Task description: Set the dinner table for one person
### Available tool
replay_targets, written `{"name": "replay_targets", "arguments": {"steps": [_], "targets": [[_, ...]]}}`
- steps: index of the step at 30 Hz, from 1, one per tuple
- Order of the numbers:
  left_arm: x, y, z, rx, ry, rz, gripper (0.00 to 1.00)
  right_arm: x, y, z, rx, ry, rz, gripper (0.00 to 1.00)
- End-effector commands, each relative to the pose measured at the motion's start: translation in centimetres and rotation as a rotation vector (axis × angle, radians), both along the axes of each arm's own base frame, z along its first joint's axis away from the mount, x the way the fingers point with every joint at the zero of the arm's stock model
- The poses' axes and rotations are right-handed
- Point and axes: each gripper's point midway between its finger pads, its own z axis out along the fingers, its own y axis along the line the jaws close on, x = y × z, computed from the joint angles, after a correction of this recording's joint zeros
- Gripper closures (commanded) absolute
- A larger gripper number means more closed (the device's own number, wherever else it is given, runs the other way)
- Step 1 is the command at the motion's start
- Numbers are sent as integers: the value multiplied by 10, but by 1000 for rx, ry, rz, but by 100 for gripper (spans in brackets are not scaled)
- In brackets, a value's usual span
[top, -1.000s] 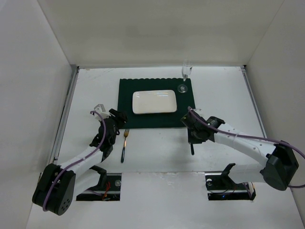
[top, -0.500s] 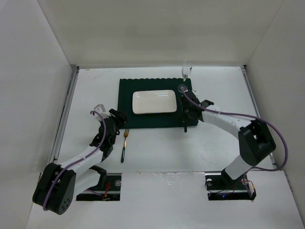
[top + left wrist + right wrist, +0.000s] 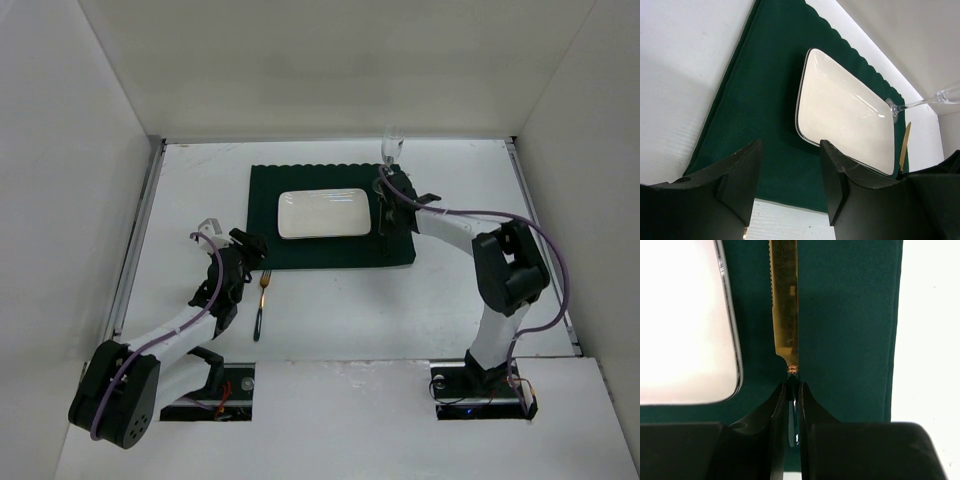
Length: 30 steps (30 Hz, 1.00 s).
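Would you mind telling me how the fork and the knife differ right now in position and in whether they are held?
The fork lies on the white table, by the near left corner of the green placemat; the knife is over that placemat, right of the plate. The fork is free, with the open left gripper near it; the knife's handle is clamped in the right gripper. Both have gold-coloured heads.
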Motion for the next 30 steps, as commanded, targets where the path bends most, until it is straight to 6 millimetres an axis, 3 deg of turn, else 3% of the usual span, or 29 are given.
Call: {"name": "replay_targets", "arguments": {"steps": [1,10,15,18,22,25,28,30], "targets": [[4,-1,10,-11,-43,4,53,27,15,20,56,-79,24,92],[4,0,11,-8,-45,8,53,25,19,0,48,-38,34,90],[5,0,11,3,-42,7,53,24,17,1,46,-45,22,80],[5,0,13,13,-47,6,53,24,16,15,62,-83,16,66],[2,0,20,43,-49,2,53,17,16,51,112,-181,-4,47],[-4,1,23,81,-8,13,53,4,14,77,164,-269,-28,40],[-25,3,13,153,103,-11,56,-11,9,91,212,-345,-57,42],[-45,7,6,203,188,-34,64,-20,12,96,251,-378,-58,57]]}}
